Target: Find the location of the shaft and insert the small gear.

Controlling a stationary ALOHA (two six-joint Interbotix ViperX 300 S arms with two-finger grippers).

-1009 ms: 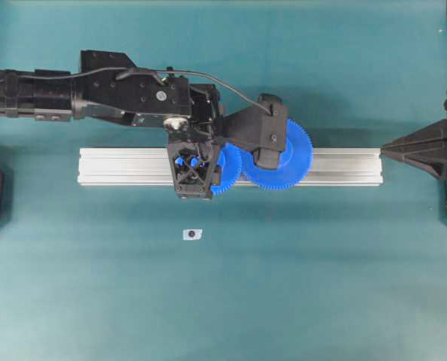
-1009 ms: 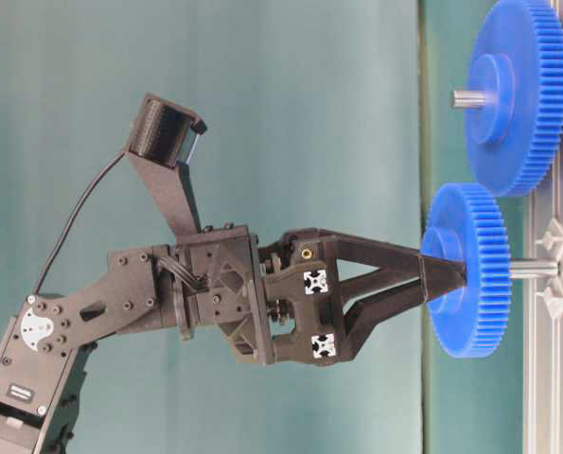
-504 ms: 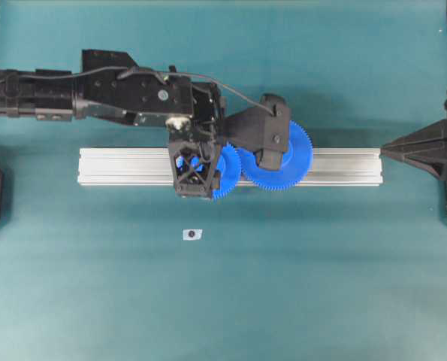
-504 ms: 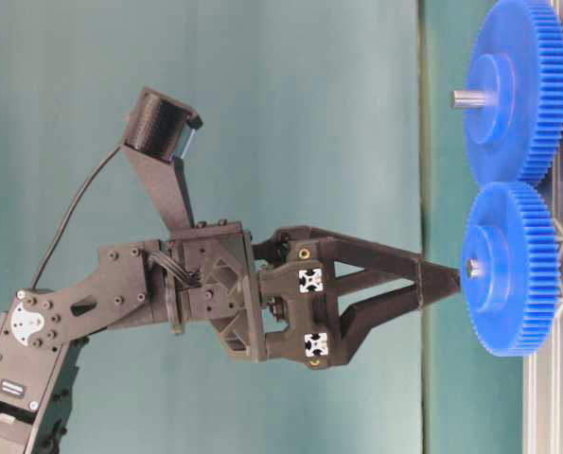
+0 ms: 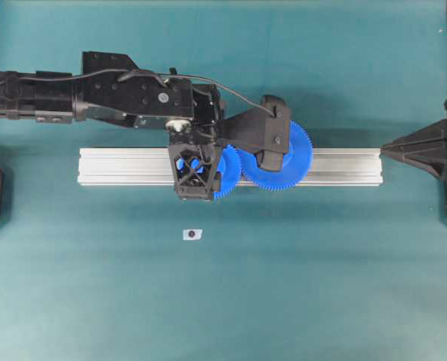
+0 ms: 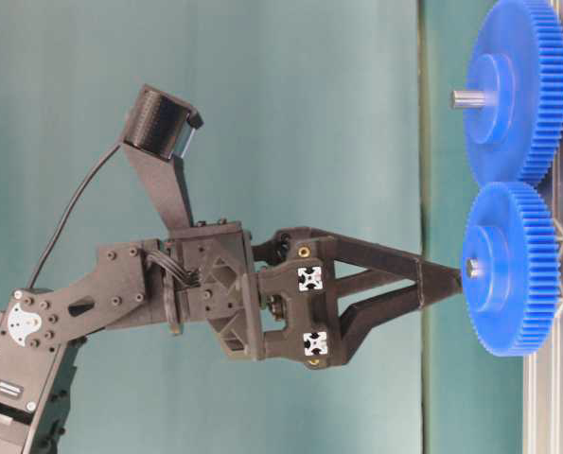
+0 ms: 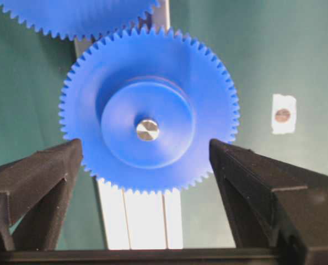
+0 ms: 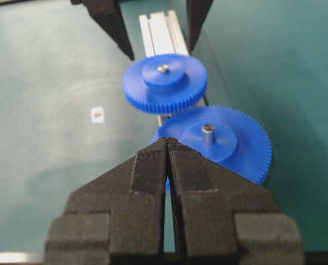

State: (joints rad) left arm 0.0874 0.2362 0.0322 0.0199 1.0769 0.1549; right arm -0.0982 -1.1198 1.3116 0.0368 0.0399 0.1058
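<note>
- Two blue gears sit on one silver aluminium rail [image 5: 118, 166] lying across the teal counter [image 5: 283, 286].
- The small gear [image 7: 149, 109] is seated flat on the rail with the tip of the shaft [image 7: 148, 130] showing silvery through its hub; its teeth mesh with those of the larger gear [image 8: 230, 141] next to it.
- The larger gear carries its own grey centre pin [image 8: 208, 133], so two metal pin tips are visible in all.
- One tiny white tag [image 5: 191, 235] with a dark dot lies on the counter, well apart from the rail.
- The left end effector [image 7: 147, 165] is released: its two black fingers [image 7: 37, 176] stand wide on either side of the small gear, touching nothing, just off the hub in the table-level view.
- The right end effector [image 8: 167, 144] is clenched, its fingers pressed together with nothing between them, parked at the counter's right edge and pointing along the rail toward both gears.
</note>
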